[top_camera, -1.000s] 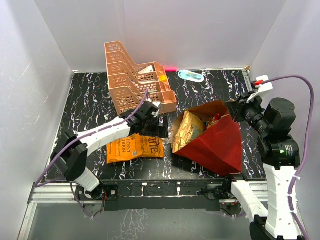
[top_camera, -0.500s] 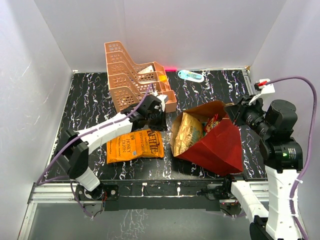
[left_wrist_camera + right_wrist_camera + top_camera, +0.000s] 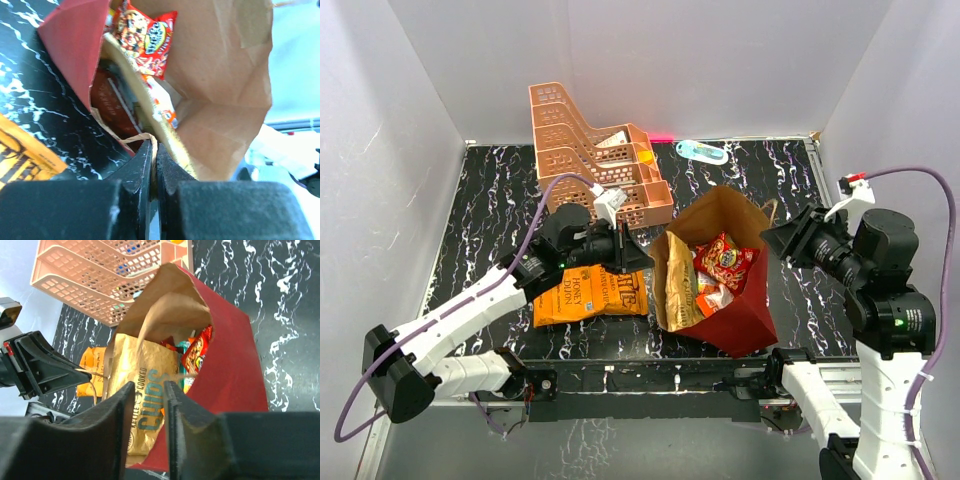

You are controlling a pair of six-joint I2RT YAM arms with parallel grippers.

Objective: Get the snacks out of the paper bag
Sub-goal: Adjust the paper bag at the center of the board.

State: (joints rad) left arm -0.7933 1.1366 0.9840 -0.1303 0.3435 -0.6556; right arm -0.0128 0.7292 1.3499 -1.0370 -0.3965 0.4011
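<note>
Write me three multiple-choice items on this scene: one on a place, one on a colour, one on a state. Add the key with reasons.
1. Relative to the bag, the orange chip bag lies:
A. inside it
B. left of it, on the table
C. on top of it

2. The outside of the bag is:
A. red
B. blue
C. green

3. The left claw is:
A. wide open
B. shut on the orange chip bag
C. shut on the twine handle

Key:
1 B: the top view shows it flat on the marbled surface beside the bag's mouth.
2 A: its outer wall is red and only the inside is brown.
3 C: the left wrist view shows the fingers pressed together with the twine running between them.
</note>
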